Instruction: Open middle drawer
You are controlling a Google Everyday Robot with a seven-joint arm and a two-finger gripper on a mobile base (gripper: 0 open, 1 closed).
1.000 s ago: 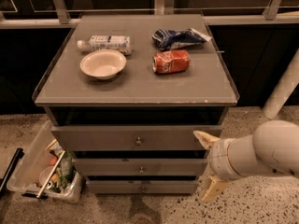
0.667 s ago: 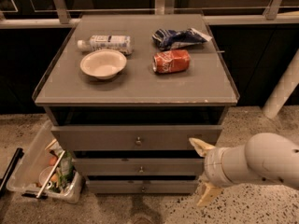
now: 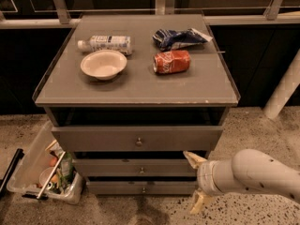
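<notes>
While I am holding my end effector [image 3: 196, 182] spread wide, the middle drawer [image 3: 108, 168] is sitting shut just left of it, with the knob [image 3: 142, 170] further left. I am judging it best to centre on that knob, close, and pull straight out.

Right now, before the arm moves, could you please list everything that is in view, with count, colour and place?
cabinet: one, grey, centre
top drawer: one, grey, tallest front
middle drawer: one, grey, between the other two
bottom drawer: one, grey, lowest
bottle: one, clear with white label, lying back left on cabinet
bowl: one, white, in front of bottle
can: one, red, on its side, right of bowl
bag: one, blue, back right
bin: one, clear, on floor left of cabinet, mixed items inside
pillar: one, white, right
arm: one, white, lower right
gripper: one, cream, open, before the drawers' right end
</notes>
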